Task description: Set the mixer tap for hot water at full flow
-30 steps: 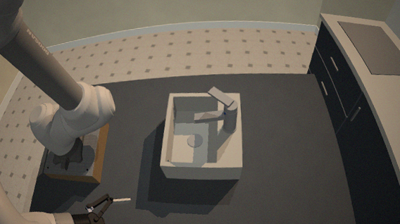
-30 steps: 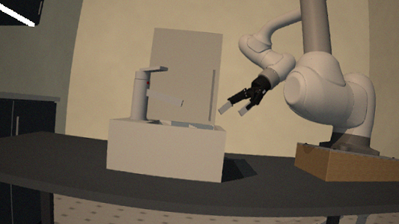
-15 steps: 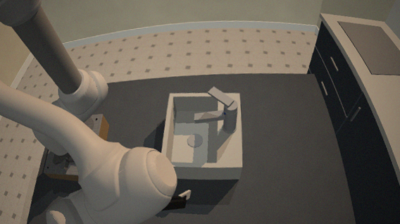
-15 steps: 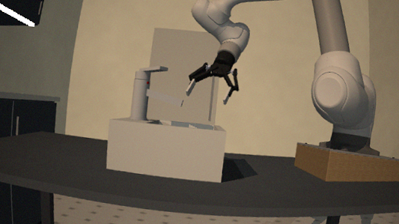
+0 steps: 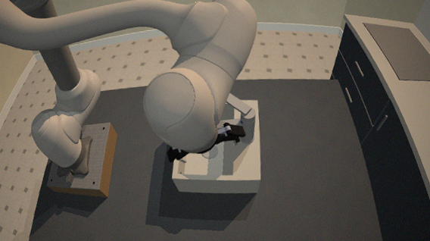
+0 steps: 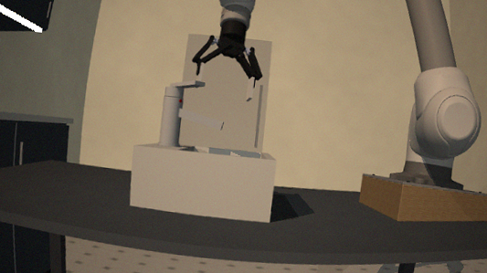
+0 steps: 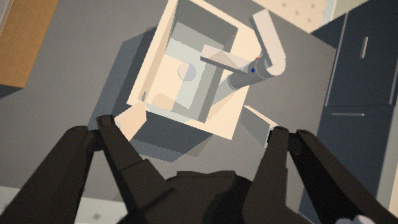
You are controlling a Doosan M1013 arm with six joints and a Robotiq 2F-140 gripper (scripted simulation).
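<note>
The gripper (image 6: 227,79) points straight down above the sink, its fingers spread to full width with nothing between them. Both fingertips hang well clear of the free end of the tap lever (image 6: 187,84). The lever sits flat on top of the upright mixer tap body (image 6: 171,119), which stands on the rim of the white sink block (image 6: 202,180). A red dot (image 6: 180,101) marks the body above the spout (image 6: 200,120). The block rests on the dark table (image 6: 329,229), well apart from the arm's wooden base (image 6: 425,200).
</note>
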